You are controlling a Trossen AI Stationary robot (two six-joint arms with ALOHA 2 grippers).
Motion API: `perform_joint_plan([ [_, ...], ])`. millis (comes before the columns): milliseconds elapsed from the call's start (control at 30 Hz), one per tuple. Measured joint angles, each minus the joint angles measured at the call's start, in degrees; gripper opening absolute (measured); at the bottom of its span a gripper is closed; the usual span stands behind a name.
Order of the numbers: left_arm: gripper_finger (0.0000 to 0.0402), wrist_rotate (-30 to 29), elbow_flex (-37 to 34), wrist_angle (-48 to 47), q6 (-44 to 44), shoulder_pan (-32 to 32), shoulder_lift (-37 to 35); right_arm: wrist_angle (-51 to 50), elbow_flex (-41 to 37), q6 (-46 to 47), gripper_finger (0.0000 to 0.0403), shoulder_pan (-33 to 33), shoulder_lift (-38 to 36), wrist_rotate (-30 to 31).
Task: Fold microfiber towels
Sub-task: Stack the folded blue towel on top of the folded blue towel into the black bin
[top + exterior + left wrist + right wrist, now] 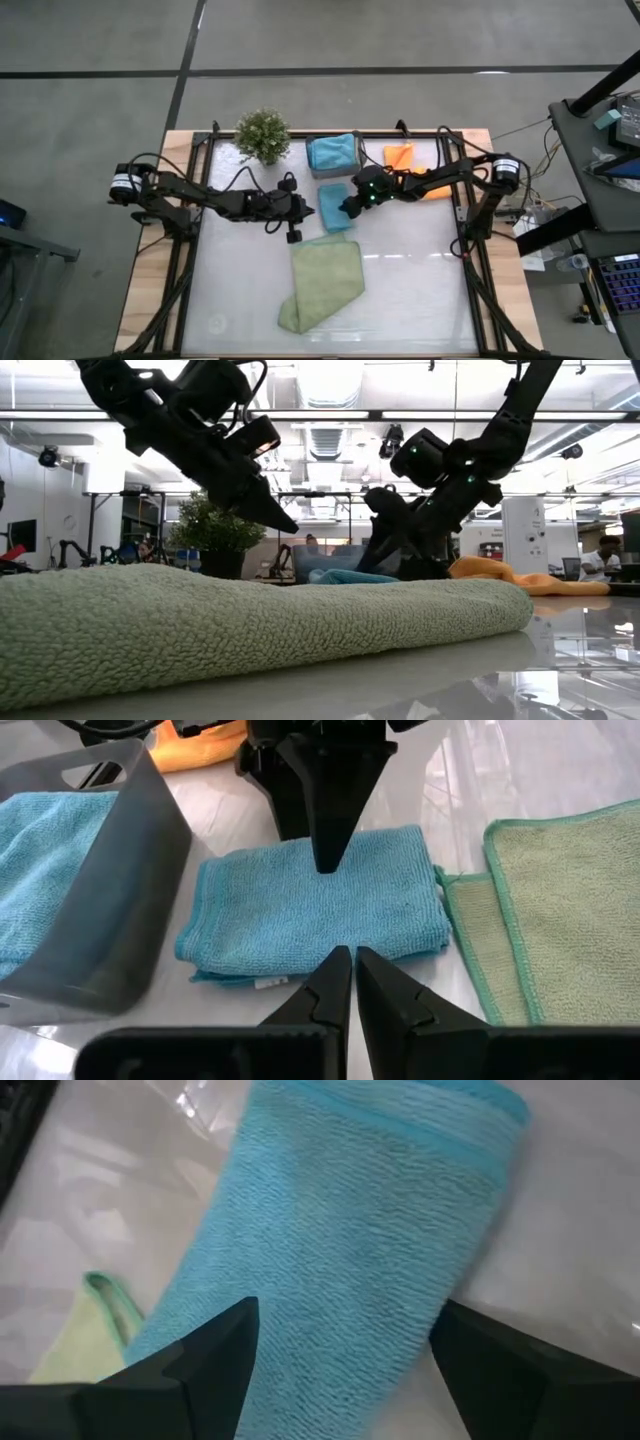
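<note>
The right gripper [340, 1365] hangs with fingers part open over one edge of a folded teal towel [350, 1250], one finger to each side of that edge and neither pinching it. That towel [337, 206] lies flat near the middle of the table, a little toward the far edge. The left gripper [353, 982] sits just beside the same towel on its left, fingers pressed together and holding nothing, tips pointing at the towel's left edge.

Just past the teal towel, by the far edge, stands a grey bin [350, 165] with a second teal towel [332, 152] in it. An orange towel [400, 157] lies right of the bin, partly under the right arm. A plant [262, 135] stands left of the bin at the far edge. A light green towel [322, 283], loosely folded, lies between the teal towel and the table's near edge, its corner just beside the teal one.
</note>
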Motion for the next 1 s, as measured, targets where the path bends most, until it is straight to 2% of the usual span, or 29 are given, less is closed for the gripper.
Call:
perform_joint_plan([
  [133, 0.0006, 0.0, -0.5, 0.5, 0.0, 0.0, 0.0, 2.1, 0.0, -0.1, 0.0269, 0.0, 1.2, -0.2],
  [233, 0.0006, 0.0, -0.6, 1.0, 0.1, 0.0, 0.0, 4.4, 0.0, -0.2, 0.0243, 0.0, 2.8, -0.2],
  [700, 0.0006, 0.0, -0.6, 1.0, 0.5, 0.0, 0.0, 8.3, -0.1, -4.8, 0.0020, 0.0, 3.4, -0.4],
  [867, 0.0006, -1.6, -0.6, 0.9, 0.5, 0.0, 0.0, 8.8, -0.1, -7.0, 0.0013, 0.0, 2.1, -0.9],
  [1000, 0.0006, -10.2, -0.7, 0.0, 1.3, 0.1, -0.1, 5.5, 0.8, -10.5, 0.0013, 0.0, -0.9, -2.6],
])
